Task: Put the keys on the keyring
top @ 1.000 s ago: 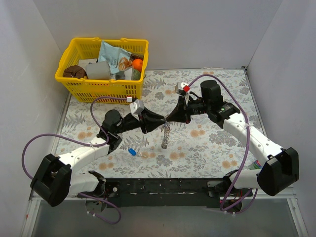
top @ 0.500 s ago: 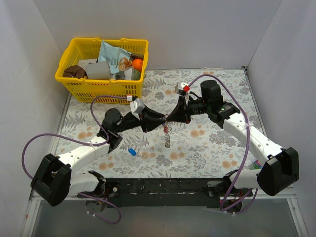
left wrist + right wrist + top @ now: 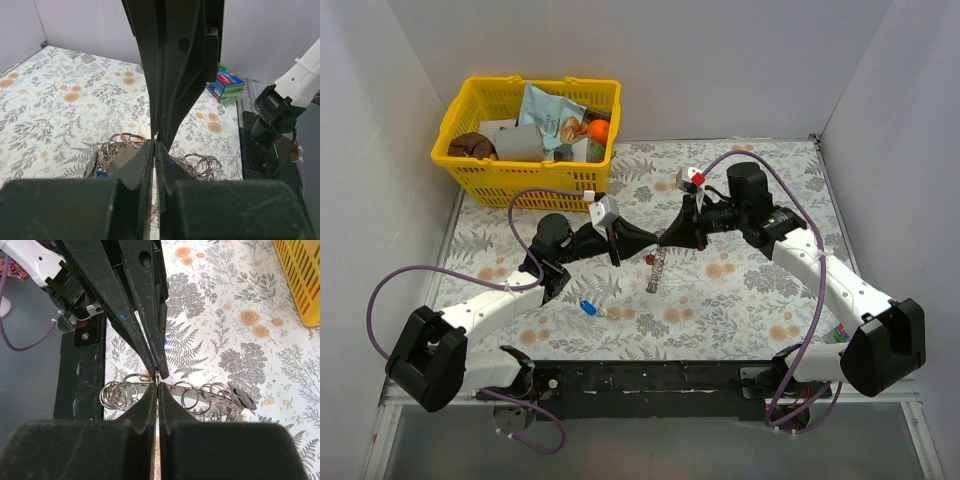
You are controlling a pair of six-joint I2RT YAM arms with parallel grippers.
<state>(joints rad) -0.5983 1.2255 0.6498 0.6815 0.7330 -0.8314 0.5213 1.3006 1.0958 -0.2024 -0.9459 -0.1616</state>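
My left gripper [image 3: 654,241] and right gripper [image 3: 667,238] meet tip to tip above the middle of the table. Both are shut on a thin silver sliver, the keyring [image 3: 158,375], almost hidden between the tips and seen edge-on as the keyring [image 3: 157,136]. My left gripper [image 3: 156,146] points at the right arm's fingers [image 3: 172,75]. My right gripper [image 3: 158,386] faces the left arm's fingers [image 3: 135,305]. A red-capped key [image 3: 650,258] hangs just under the meeting point. A blue-capped key [image 3: 587,308] lies on the cloth near the left arm.
Directly below the grippers hangs a bar strung with several loose silver rings [image 3: 658,274], also visible as the ring bar [image 3: 200,395]. A yellow basket [image 3: 472,177] of packets stands at the back left. A small green and blue box [image 3: 226,84] sits by the table's near edge.
My left gripper shifted slightly right against the right gripper's tips, then shut. The red key stayed at about the same height. The right arm has stayed still.
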